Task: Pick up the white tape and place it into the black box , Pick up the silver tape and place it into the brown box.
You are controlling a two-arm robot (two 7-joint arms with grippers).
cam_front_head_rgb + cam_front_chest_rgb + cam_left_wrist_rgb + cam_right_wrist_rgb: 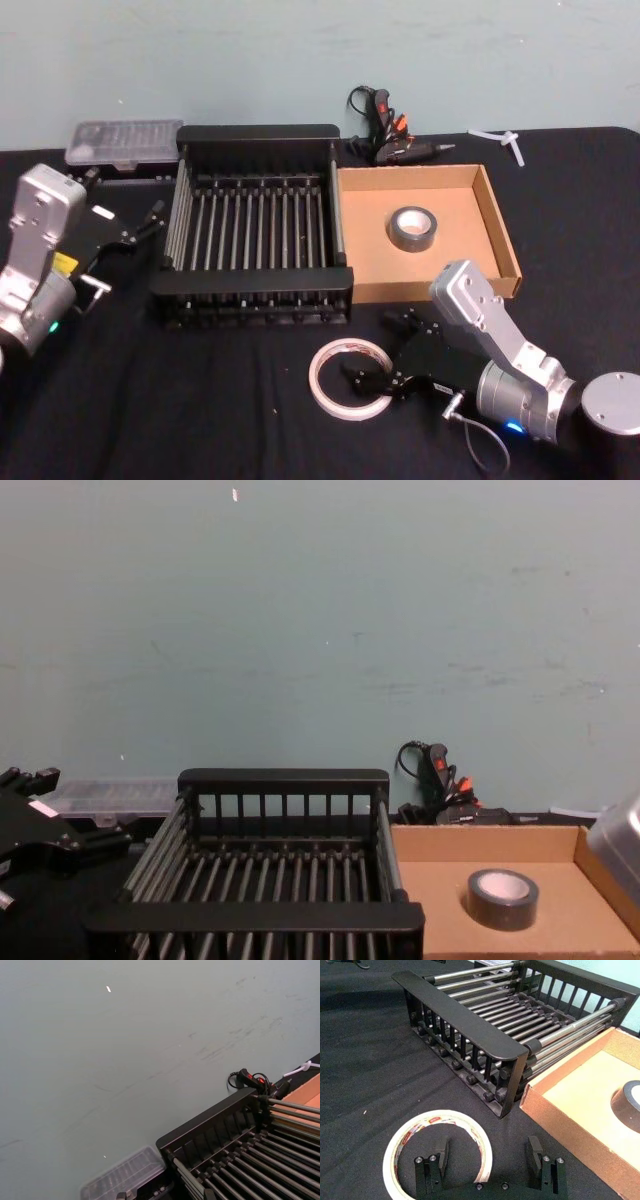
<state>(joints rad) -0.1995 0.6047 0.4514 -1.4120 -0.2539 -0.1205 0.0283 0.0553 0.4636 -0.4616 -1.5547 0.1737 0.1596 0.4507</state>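
Low, right end effector (372, 378) spread across white tape (347, 378) rim — left end effector (140, 232) raised

The white tape (348, 378), a thin ring, is laid flat near the black box (256, 136), which is slatted. The silver tape (411, 230) is seated flat inside the brown box (500, 232), right of it.

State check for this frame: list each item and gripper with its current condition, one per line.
white tape: flat on the table, in front of the black box, not gripped.
silver tape: lying flat inside the brown box.
black box: holds nothing.
brown box: holds the silver tape.
right gripper: open, one finger inside the white tape ring.
left gripper: left of the black box, holding nothing.
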